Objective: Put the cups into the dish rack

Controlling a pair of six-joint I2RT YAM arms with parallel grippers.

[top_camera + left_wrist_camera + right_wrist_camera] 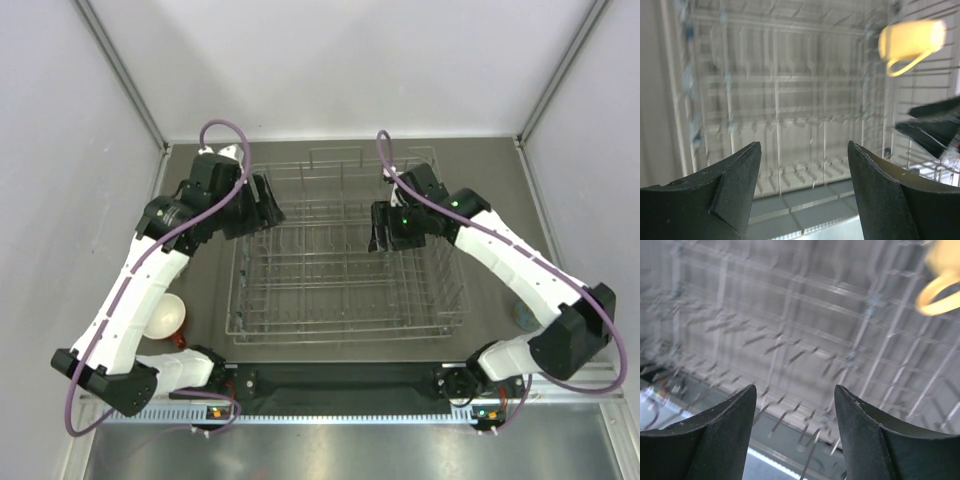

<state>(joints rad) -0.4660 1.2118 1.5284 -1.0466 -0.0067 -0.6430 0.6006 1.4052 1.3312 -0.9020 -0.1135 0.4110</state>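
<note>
Jaws wide apart, gripping nothing, on left gripper (pixel 804 145) and right gripper (pixel 795 387), both hanging over dish rack (pixel 340 328), likely between loads. Yellow mug (pixel 910 42) seemingly inside already; white mug (pixel 165 315) waiting outside, left.

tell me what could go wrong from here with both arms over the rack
1. The left tool and right tool both hang open over the rack, facing each other; moving inward together, they might collide.
2. The wire prongs look close below the open fingers, which could snag.
3. The red cup sits right beside the left arm; swinging back for it could knock it over.
</note>
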